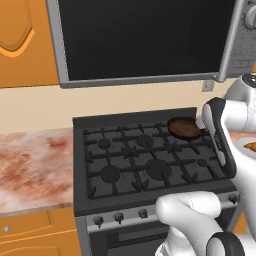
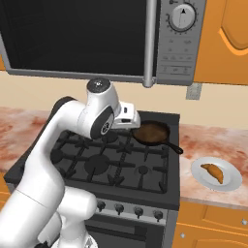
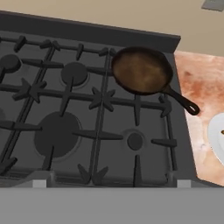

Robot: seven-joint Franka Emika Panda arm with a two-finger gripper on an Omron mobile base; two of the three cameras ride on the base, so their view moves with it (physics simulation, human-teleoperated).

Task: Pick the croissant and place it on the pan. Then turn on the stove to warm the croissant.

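The croissant (image 2: 213, 173) lies on a white plate (image 2: 232, 184) on the counter right of the stove (image 2: 111, 164); it also peeks in at the right edge (image 1: 251, 146). The pan (image 2: 151, 131) sits empty on the back right burner, its handle pointing toward the plate. The hand view looks down on the pan (image 3: 142, 71), the stove's grates (image 3: 87, 113) and a sliver of the plate (image 3: 218, 135). My gripper (image 3: 111, 183) is open, its tips far apart with nothing between them. It hovers over the stove, left of the pan and well away from the croissant.
A microwave (image 2: 97, 34) with a dark door hangs low above the stove. Small dark knobs (image 2: 118, 209) line the stove's grey front panel. Marbled counter (image 1: 30, 165) runs left and right of the stove. Orange cabinets (image 2: 227, 38) flank the microwave.
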